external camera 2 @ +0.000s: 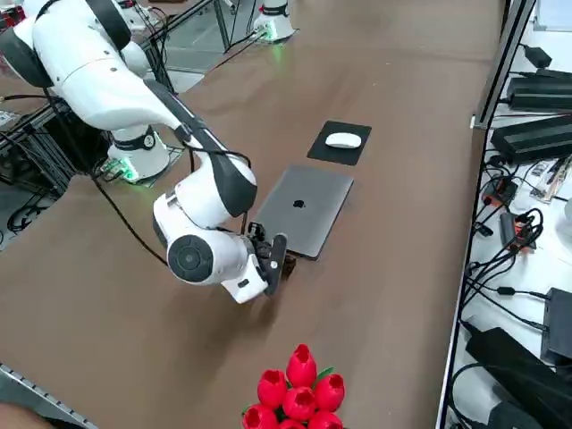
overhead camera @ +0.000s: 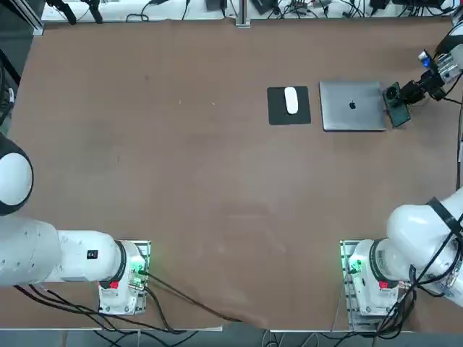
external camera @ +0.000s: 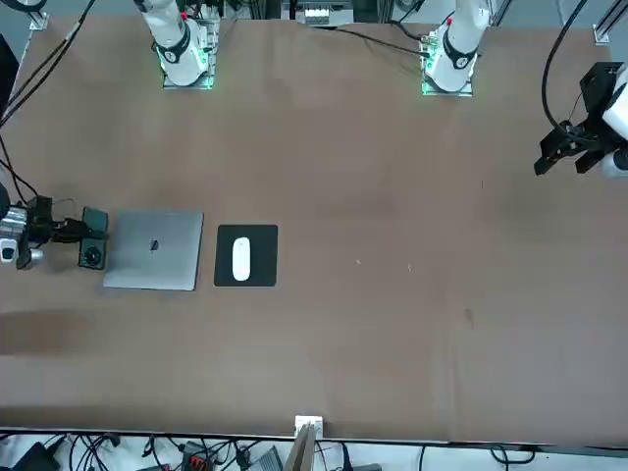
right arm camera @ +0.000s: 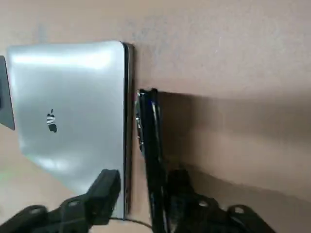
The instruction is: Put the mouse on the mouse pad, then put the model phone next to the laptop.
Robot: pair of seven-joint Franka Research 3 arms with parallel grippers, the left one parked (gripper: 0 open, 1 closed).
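Note:
The white mouse (overhead camera: 291, 100) lies on the black mouse pad (overhead camera: 278, 114) just left of the closed silver laptop (overhead camera: 352, 105). The dark model phone (overhead camera: 397, 111) rests at the laptop's right edge, tilted up, with its camera ring toward the table's far edge. My right gripper (overhead camera: 402, 95) reaches in low from the table's right side and straddles the phone's far end. In the right wrist view the phone (right arm camera: 149, 141) shows edge-on beside the laptop (right arm camera: 68, 111). One finger (right arm camera: 104, 187) stands clear of it with a gap, so the gripper (right arm camera: 143, 189) is open.
A bunch of red tulips (external camera 2: 299, 386) stands toward the table's right end, beyond my gripper. Cables and black boxes (external camera 2: 536, 134) line the strip beyond the table's far edge. The table top runs on well beyond the gripper.

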